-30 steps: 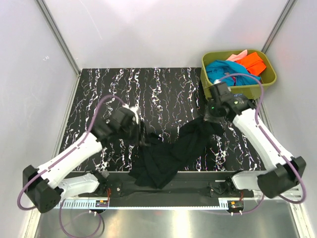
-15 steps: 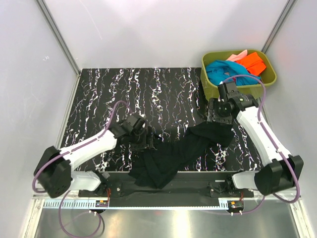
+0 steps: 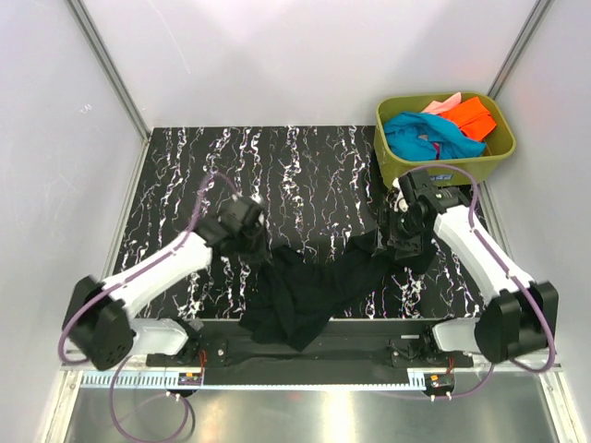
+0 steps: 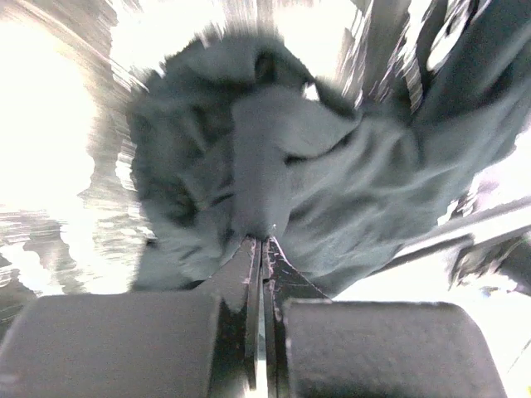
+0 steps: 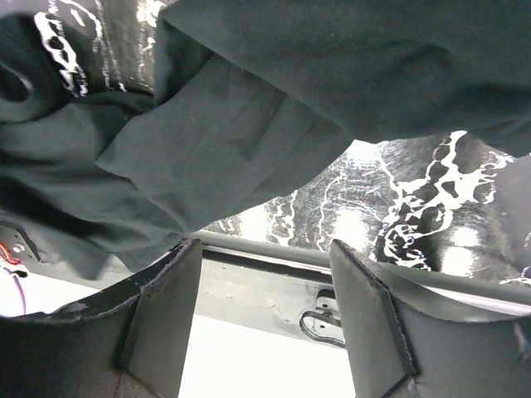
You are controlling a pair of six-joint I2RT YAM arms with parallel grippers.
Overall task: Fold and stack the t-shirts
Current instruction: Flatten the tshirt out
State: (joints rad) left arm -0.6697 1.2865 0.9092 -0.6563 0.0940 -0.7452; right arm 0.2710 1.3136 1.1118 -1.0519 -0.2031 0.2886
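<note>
The black t-shirt (image 3: pixel 309 291) lies crumpled at the near edge of the marbled table (image 3: pixel 305 166), one fold spilling over the front rail, stretched between the two arms. The left gripper (image 3: pixel 249 238), which a second ago stood apart from the cloth with its fingers spread and then reached in, has just closed on the shirt's left edge. The wrist view shows its fingers (image 4: pixel 253 274) clenched tight, a pinch of dark cloth caught at the tips. The right gripper (image 3: pixel 404 242), which earlier held the shirt's right end bunched and raised, now sits lower and has released it. Its fingers (image 5: pixel 178 274) stand wide apart with nothing between them, the fabric lying flatter just ahead. In the green tub (image 3: pixel 480 164) at the far right corner, the teal shirt (image 3: pixel 416 134), orange shirt (image 3: pixel 473 115) and pink shirt (image 3: pixel 443 101) remain heaped as before.
</note>
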